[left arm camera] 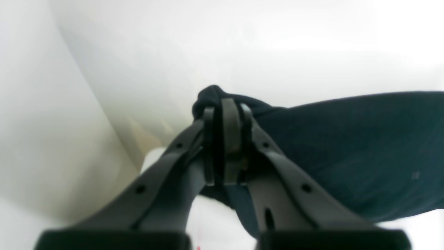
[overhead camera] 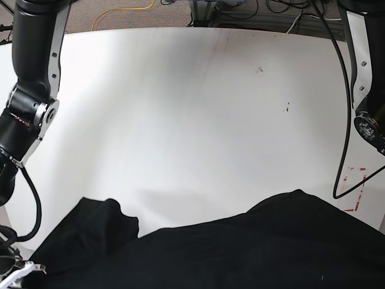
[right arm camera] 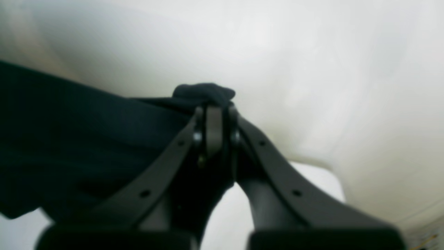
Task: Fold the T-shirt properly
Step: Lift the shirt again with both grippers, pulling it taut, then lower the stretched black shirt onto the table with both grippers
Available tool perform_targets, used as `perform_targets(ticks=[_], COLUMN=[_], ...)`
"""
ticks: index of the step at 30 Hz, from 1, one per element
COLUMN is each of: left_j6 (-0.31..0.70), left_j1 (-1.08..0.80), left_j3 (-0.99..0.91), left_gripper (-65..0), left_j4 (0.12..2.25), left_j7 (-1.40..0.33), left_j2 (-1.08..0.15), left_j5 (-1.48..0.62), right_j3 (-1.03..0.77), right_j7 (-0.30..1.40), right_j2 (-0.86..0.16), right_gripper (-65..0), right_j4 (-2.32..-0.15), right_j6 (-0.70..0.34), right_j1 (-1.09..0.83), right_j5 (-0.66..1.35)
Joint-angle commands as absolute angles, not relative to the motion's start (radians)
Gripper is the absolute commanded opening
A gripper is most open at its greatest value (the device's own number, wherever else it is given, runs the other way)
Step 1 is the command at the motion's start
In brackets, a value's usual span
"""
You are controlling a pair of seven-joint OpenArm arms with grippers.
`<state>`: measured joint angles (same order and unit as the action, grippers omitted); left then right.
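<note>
A white desk [overhead camera: 198, 108] fills most of the base view, with two small dark specks [overhead camera: 260, 70] toward its far right. Red tape marks [overhead camera: 356, 188] sit near its right edge. Beyond the far edge, a yellow cable [overhead camera: 120, 14] and what look like dark cables [overhead camera: 283, 13] lie on the floor.

The plain black T-shirt [overhead camera: 240, 250] hangs in the air between the two grippers, well above the table
</note>
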<state>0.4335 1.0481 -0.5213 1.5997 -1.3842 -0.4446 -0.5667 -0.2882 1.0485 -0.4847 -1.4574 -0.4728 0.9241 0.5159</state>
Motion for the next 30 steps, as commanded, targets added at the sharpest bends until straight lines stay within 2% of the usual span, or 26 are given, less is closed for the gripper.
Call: perform_targets(ticks=[1,10,18,30], left_j6=[0.433,0.435,0.435,0.435], left_j1=[1.033,0.782,0.463,0.09], left_j3=[-0.521,-0.559,-0.671,-0.731], left_gripper=[-65.0,-65.0,-65.0,-65.0], left_j4=[1.606,1.699,1.733,1.741], left_j7=[-1.354,-1.354,-1.354,-1.283], left_j2=[-0.461,-0.463,-0.463,-0.463], left_j5=[-0.578,-0.618,-0.688,-0.75], right_j3=[-0.328,-0.441,-0.562,-0.638], right_j7=[1.033,1.036,1.036,1.036], right_j2=[-0.504,-0.493,-0.406,-0.308], right_gripper=[-65.0,-65.0,-65.0,-65.0], right_j4=[-1.469,-1.572,-1.682,-1.758], right_j6=[-0.47,-0.47,-0.47,-0.47], right_j1=[0.878,0.567,0.271,-0.004], right_j5=[0.536,0.573,0.573,0.573])
